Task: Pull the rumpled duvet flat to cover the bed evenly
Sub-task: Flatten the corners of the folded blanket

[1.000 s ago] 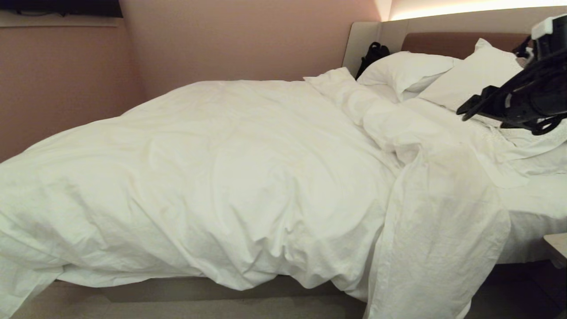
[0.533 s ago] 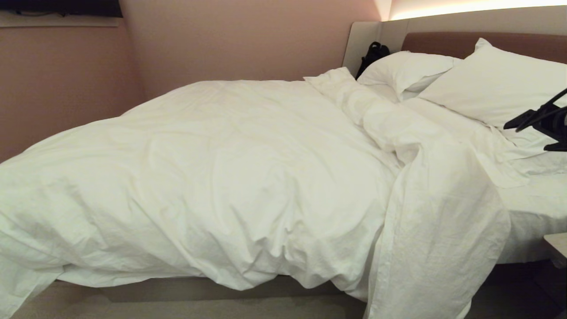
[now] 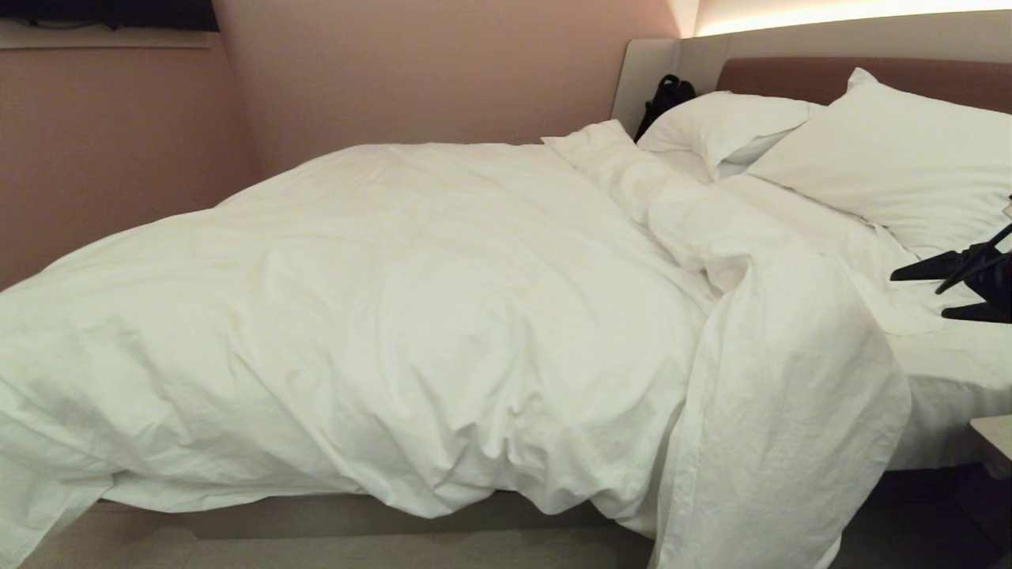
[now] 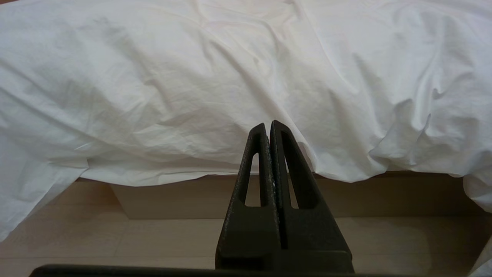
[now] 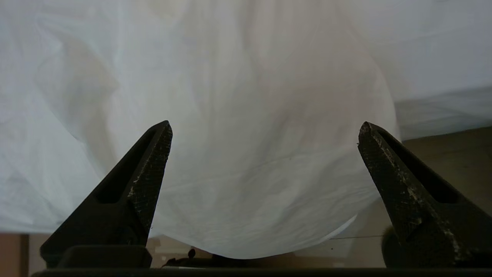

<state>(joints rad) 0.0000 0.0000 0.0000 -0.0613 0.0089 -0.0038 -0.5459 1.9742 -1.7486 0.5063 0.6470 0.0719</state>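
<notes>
I see the duvet [image 3: 411, 316] bunched across the foot and middle of the bed [image 3: 356, 514], heaped high on the far side and creased all over. Its near edge spills over the bed's front edge, and one long flap [image 3: 783, 442] hangs down off the front edge toward the floor [image 3: 395, 549]. The head end near the pillows is uncovered; bare sheet [image 3: 957, 371] shows at the near corner by the headboard [image 3: 798, 75]. Two white pillows [image 3: 893, 166] lean at the head end, with the duvet's rolled top edge lying just beside them. A black bag [image 3: 664, 99] sits in the far corner behind the far pillow.

My right gripper [image 3: 941, 292] is at the right edge of the head view, over the bare sheet near the pillows, jaws spread wide and grasping nothing. In the right wrist view the right gripper [image 5: 265, 130] faces draped white cloth, fingertips [image 5: 161, 134] well apart with no fabric pinched between them.

My left gripper [image 4: 268, 125] is clenched tight with nothing in it, low in front of the bed, pointing at the duvet's overhanging edge above the bed base [image 4: 192, 200]. It is near the cloth but apart from it. A small side table corner [image 3: 996, 438] shows by the bed's near head corner.
</notes>
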